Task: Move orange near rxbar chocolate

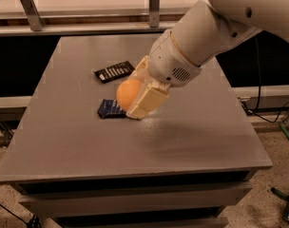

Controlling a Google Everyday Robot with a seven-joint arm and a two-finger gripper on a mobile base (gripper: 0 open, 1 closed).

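The arm (206, 37) slants down from the upper right. Its gripper (134, 99) hangs low over the bench (182, 141), fingers (145, 100) clasping the orange (126, 91) above a dark blue bar (109, 109), near the rxbar chocolate (114, 71).

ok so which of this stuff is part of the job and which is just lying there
Job: orange, gripped in the pincer by the dark blue bar; rxbar chocolate, flat on the table beyond them.
Lying about: the dark blue bar.
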